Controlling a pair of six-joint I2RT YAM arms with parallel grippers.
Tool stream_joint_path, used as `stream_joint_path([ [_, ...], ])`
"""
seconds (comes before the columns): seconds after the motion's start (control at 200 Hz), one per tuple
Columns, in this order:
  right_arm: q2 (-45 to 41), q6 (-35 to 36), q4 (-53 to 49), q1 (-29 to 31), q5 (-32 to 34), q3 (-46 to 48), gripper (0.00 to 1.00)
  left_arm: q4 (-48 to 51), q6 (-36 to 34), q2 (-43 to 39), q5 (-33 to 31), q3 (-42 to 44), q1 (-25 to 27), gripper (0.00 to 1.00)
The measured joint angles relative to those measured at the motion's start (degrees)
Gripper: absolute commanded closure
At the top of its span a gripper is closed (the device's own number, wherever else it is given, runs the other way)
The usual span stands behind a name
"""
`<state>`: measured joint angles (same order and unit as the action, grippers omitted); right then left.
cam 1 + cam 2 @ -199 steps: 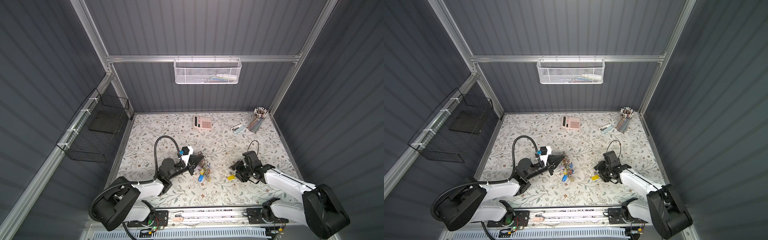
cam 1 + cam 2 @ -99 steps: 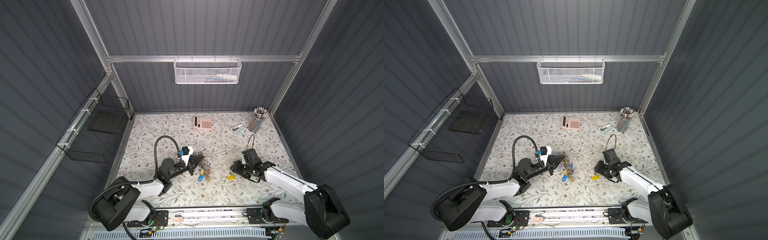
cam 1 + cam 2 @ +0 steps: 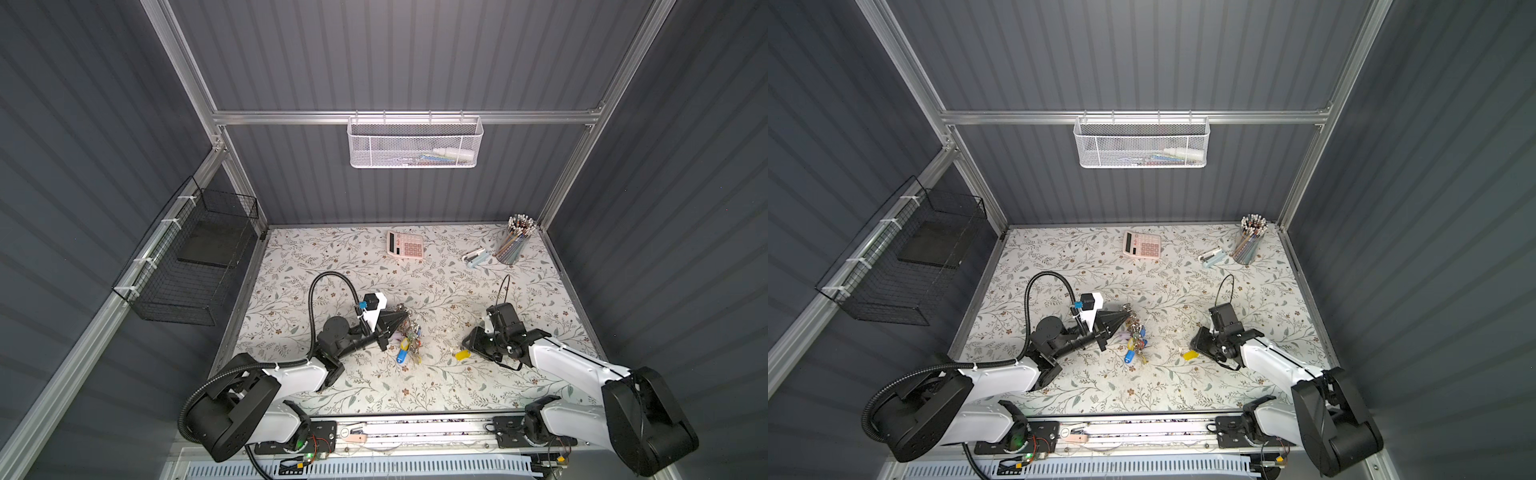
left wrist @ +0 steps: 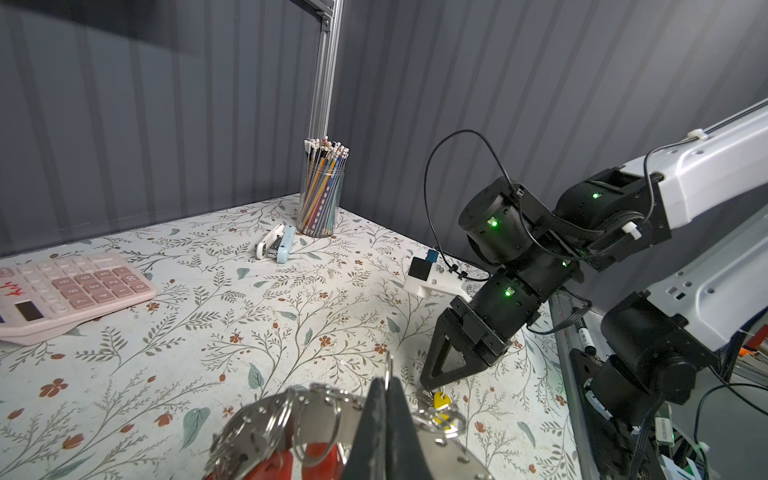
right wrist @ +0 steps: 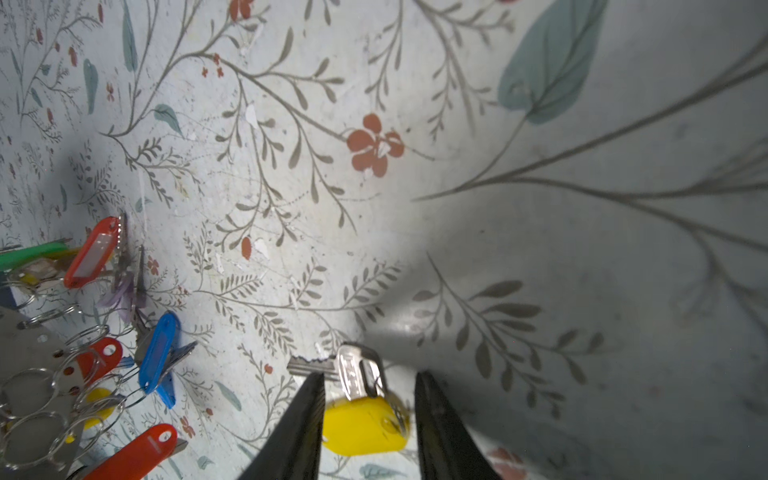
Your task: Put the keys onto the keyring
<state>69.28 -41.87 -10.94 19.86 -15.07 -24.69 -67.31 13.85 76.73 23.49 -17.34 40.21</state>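
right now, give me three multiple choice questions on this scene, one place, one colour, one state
1. Where is the yellow-tagged key? A in the wall basket; B on the table between the fingers of the right end effector; C in the pencil cup.
2. The calculator is: A green; B black; C pink.
3. The left end effector is: A shut on the keyring; B wide open; C out of view.
Answers: B, the right wrist view shows it; C, pink in both top views; A, its fingers clamp the ring.

The keyring (image 5: 20,353) runs off the view's edge.
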Motion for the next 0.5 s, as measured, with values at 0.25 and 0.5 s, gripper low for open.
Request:
stream_joint_path([
  [0.25,-1.1,-0.5,0.6,-0.4,-1.0,0.9,0.75,0.0,0.0,0.0,0.2,0.0,0.0,1.0],
  [0.5,-3.0,-0.6,0.6,-0.5,-1.0,1.4,0.8,0.0,0.4,0.0,0.2,0.0,0.0,1.0],
])
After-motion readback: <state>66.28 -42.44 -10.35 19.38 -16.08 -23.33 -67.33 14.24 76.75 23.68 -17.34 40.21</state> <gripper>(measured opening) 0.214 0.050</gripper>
